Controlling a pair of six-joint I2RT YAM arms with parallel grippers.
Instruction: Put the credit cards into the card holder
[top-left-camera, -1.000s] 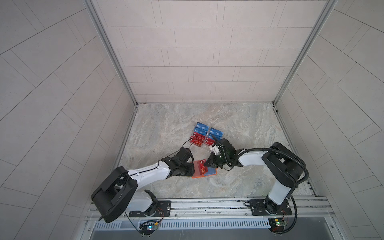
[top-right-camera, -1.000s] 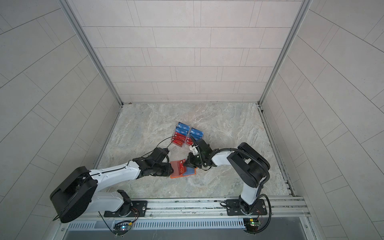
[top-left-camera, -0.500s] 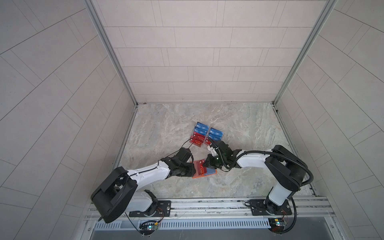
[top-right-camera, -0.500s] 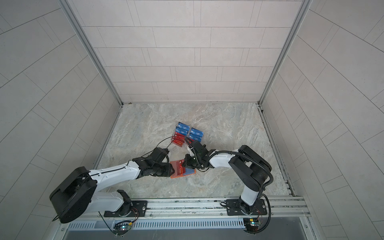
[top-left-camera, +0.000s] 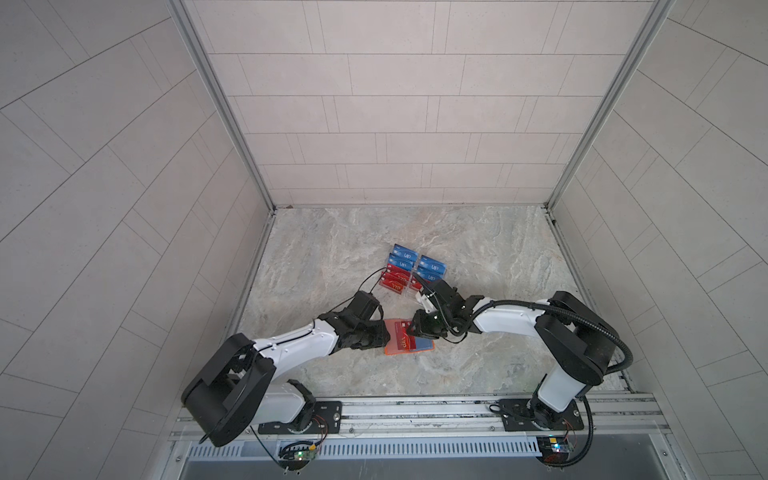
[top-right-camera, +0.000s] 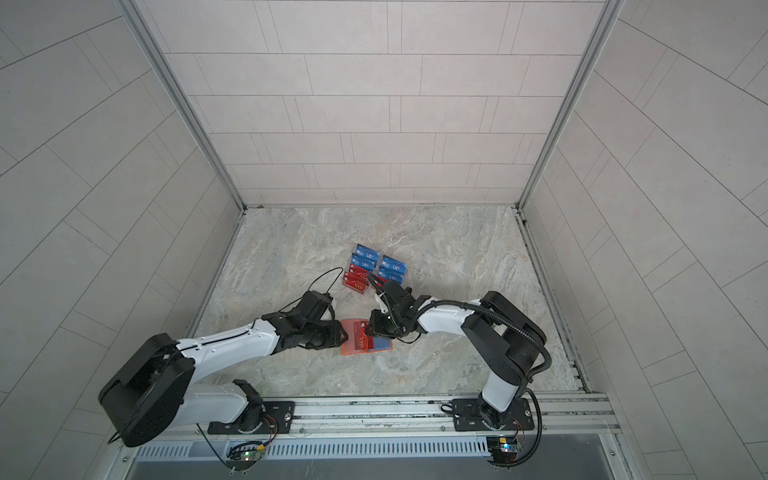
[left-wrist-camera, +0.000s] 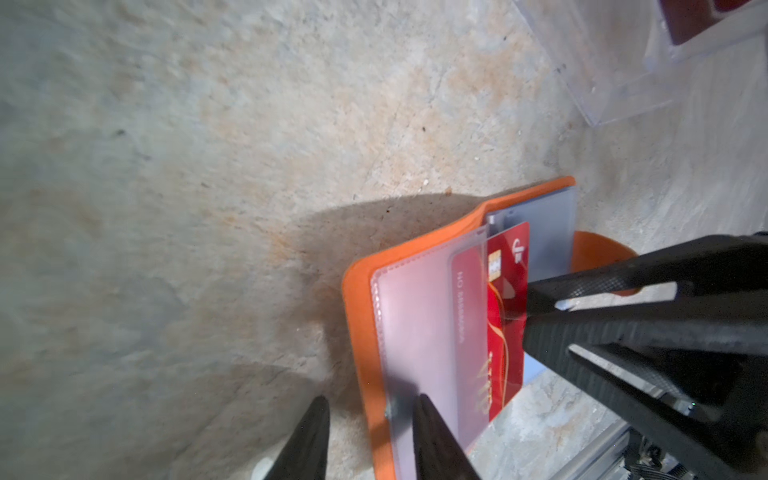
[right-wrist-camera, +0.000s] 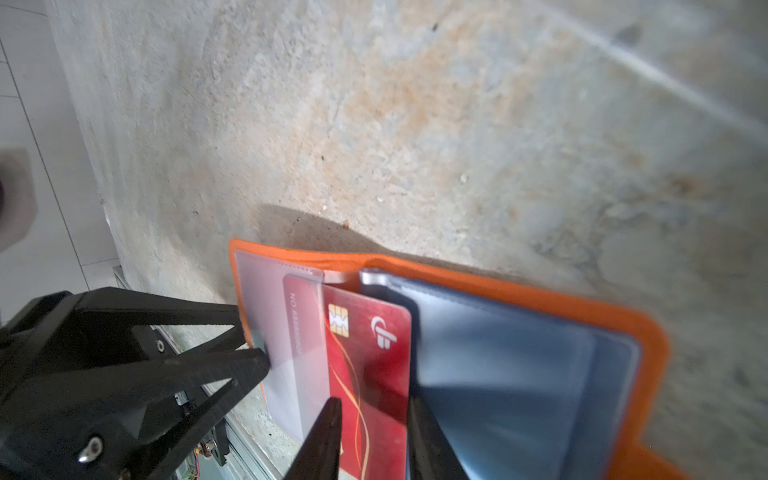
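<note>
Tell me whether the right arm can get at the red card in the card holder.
Probably yes: the right gripper stands open astride the red card, whose exposed half nothing covers.

red card half under sleeve, rack cropped

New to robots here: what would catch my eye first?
An open orange leather-like card holder lies on the marble table's near side, a red VIP card partly inside its clear sleeve. The black left gripper sits at its edge, the right gripper over the card. Behind stand clear acrylic racks of blue and red cards.
</note>
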